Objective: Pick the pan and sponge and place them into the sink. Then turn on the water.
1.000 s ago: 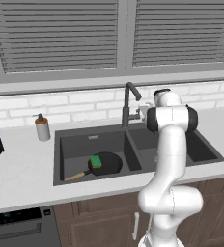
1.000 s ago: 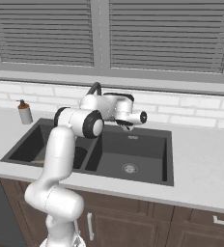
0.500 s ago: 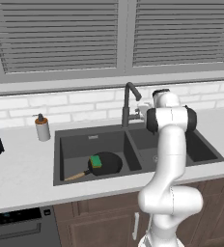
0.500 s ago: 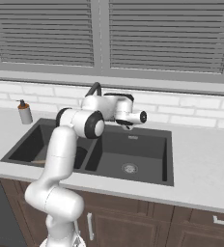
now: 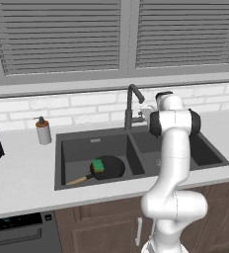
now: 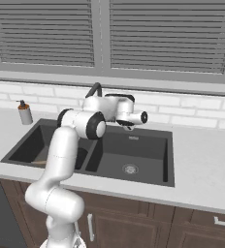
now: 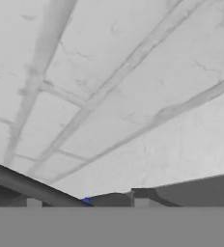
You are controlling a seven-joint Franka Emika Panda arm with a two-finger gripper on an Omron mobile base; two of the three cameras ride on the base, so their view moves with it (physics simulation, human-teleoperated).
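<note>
Pan (image 5: 108, 168): lay in the sink's (image 5: 67, 184) left basin, near its front edge; sponge (image 5: 97, 165): on the pan
Gripper (image 5: 147, 112): beside the faucet (image 5: 131, 105); jaw state could not be told

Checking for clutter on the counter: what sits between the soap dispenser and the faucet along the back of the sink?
Nothing: in the left base view, bare counter runs between the soap dispenser and the faucet.
</note>
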